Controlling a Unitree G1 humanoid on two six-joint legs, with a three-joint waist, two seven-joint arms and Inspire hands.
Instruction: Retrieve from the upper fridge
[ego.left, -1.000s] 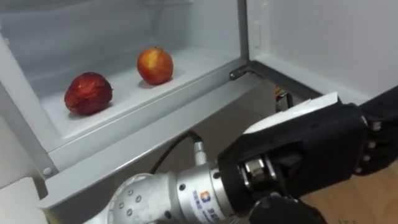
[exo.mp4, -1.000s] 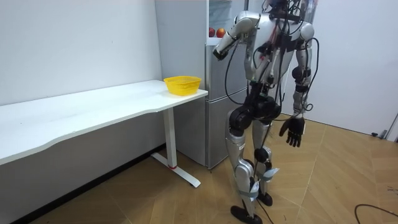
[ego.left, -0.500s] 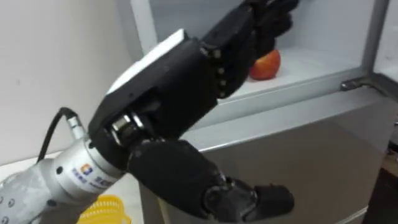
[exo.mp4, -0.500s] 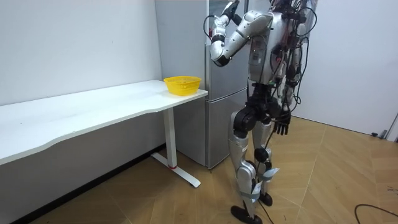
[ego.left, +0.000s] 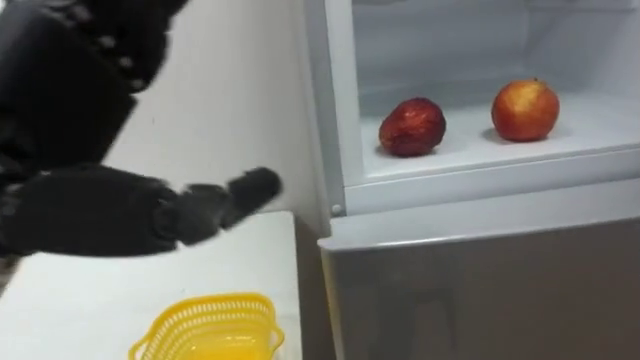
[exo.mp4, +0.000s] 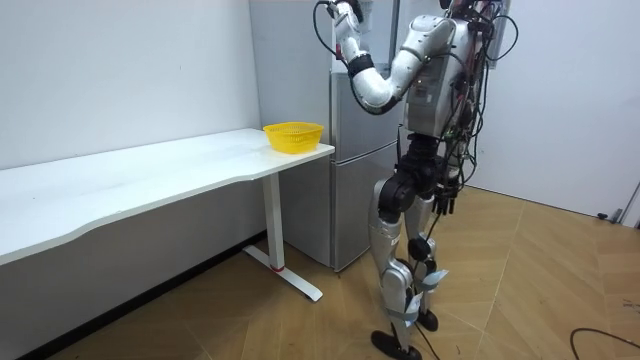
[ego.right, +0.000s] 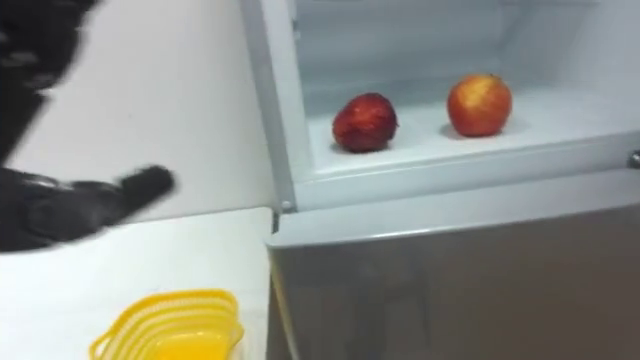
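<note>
Left eye view: dark apple (ego.left: 411, 127), orange apple (ego.left: 525, 110) share fridge shelf (ego.left: 596, 130)

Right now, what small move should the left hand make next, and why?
Probably swing the left hand rightward toward the dark red apple: the hand is open and empty, left of the fridge, and that apple lies nearer it than the lighter apple.
</note>
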